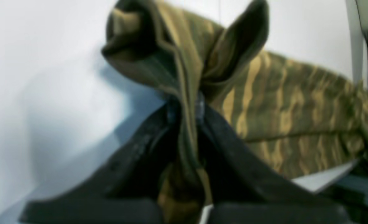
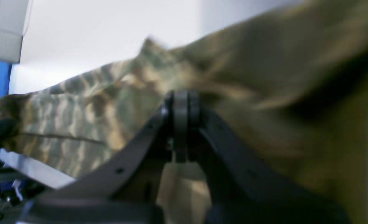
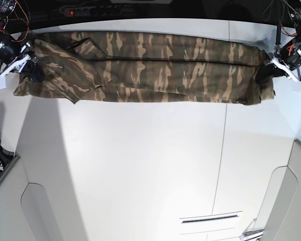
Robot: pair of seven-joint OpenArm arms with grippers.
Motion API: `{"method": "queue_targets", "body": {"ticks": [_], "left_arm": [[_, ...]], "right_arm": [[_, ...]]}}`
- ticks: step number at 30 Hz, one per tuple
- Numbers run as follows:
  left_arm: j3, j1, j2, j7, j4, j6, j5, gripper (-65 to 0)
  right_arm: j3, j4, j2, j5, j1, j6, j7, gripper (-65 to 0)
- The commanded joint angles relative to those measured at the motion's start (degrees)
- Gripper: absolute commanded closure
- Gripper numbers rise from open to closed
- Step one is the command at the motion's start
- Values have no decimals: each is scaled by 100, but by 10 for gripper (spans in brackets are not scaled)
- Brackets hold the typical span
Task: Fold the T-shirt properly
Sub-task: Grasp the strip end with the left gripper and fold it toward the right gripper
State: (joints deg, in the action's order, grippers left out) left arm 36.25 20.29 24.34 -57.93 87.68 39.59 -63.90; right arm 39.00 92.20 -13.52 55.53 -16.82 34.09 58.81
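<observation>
The camouflage T-shirt (image 3: 140,75) lies stretched in a long folded band across the far part of the white table (image 3: 140,165). My left gripper (image 1: 186,107) is shut on a bunched edge of the T-shirt (image 1: 296,115), with cloth running down between its black fingers. In the base view this left gripper (image 3: 267,73) holds the band's right end. My right gripper (image 2: 181,104) has its fingertips pressed together in the blurred T-shirt (image 2: 78,118) cloth. Seen from the base, the right gripper (image 3: 34,71) sits on the band's left end.
A power strip (image 3: 90,10) with a red light lies behind the table's far edge. Loose wires (image 3: 7,10) hang at the back corners. A seam (image 3: 223,150) runs down the tabletop, and a narrow slot (image 3: 208,219) sits near the front right.
</observation>
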Motion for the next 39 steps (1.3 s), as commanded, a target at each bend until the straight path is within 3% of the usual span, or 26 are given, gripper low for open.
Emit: {"method": "queue_targets", "body": {"ticks": [1, 8, 13, 18, 23, 28, 31, 34, 35, 37, 39], "left_arm": [[63, -48, 164, 63, 98, 41, -50, 0], [63, -190, 872, 63, 240, 41, 376, 0], [-55, -188, 855, -505, 1073, 41, 326, 0], [-638, -186, 428, -658, 2291, -59, 433, 0], [-1679, -188, -146, -396, 3191, -391, 1185, 0], [-2662, -205, -688, -133, 3309, -614, 1906, 0], [-3150, -208, -1014, 68, 3305, -566, 2448, 0], [-3558, -205, -1117, 269, 3241, -535, 3073, 0], [-3663, -203, -1115, 337, 3178, -535, 3154, -72], [-3845, -205, -1117, 415, 3016, -533, 3165, -259], [-4006, -205, -1115, 422, 2885, -538, 3053, -382]], "right_arm": [[85, 153, -92, 155, 31, 26, -48, 0], [238, 284, -90, 151, 26, 26, 20, 0], [236, 284, -90, 155, 31, 26, 11, 0], [238, 284, -90, 149, 28, 26, 13, 0], [238, 284, -90, 146, 28, 26, 15, 0], [238, 284, -90, 81, 26, 26, 13, 0], [240, 284, -90, 44, 28, 26, 11, 0], [240, 284, -90, -68, 26, 24, 20, 0], [240, 284, -92, -140, 26, 24, 20, -14], [240, 284, -92, -280, 26, 24, 15, -208], [240, 284, -92, -415, 24, 24, 15, -366]]}}
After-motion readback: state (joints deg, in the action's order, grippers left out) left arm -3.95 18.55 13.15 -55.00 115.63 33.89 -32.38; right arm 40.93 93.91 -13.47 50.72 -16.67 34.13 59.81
